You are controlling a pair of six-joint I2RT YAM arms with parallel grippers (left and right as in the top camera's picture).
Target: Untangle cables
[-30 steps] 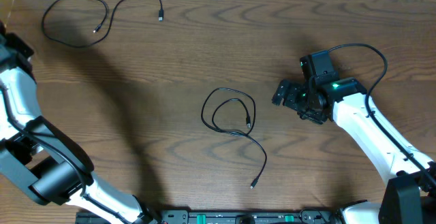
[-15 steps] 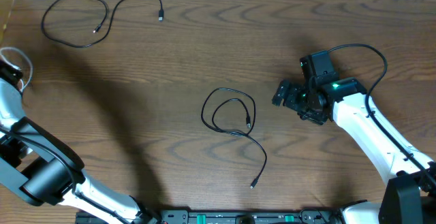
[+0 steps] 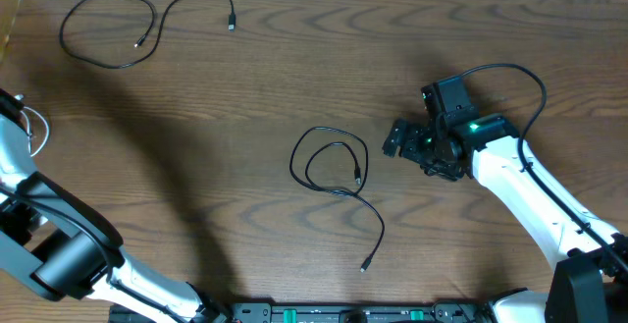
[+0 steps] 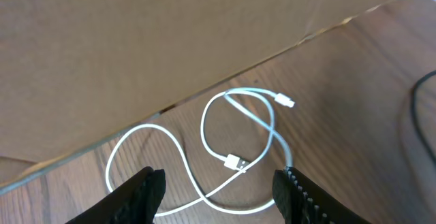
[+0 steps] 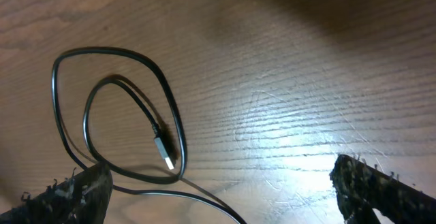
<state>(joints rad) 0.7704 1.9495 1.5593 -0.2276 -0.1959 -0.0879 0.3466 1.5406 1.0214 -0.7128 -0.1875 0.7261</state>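
One coiled black cable [image 5: 95,50] at centre of bench [image 3: 245,87], beside right claw [image 5: 225,193], spread wide, empty | left claw [image 4: 219,193] released above loose white cable [image 4: 235,163] by cardboard panel [image 4: 136,33] | advice: pinch plug [image 5: 163,153], draw it clear of loop, keep low

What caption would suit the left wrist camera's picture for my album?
White cable looped loosely on the wooden table beside a cardboard panel, left gripper open above it.

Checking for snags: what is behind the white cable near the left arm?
A brown cardboard wall rises just behind the white cable, which lies in loops on the wooden table. Whatever is beyond the cardboard is covered.
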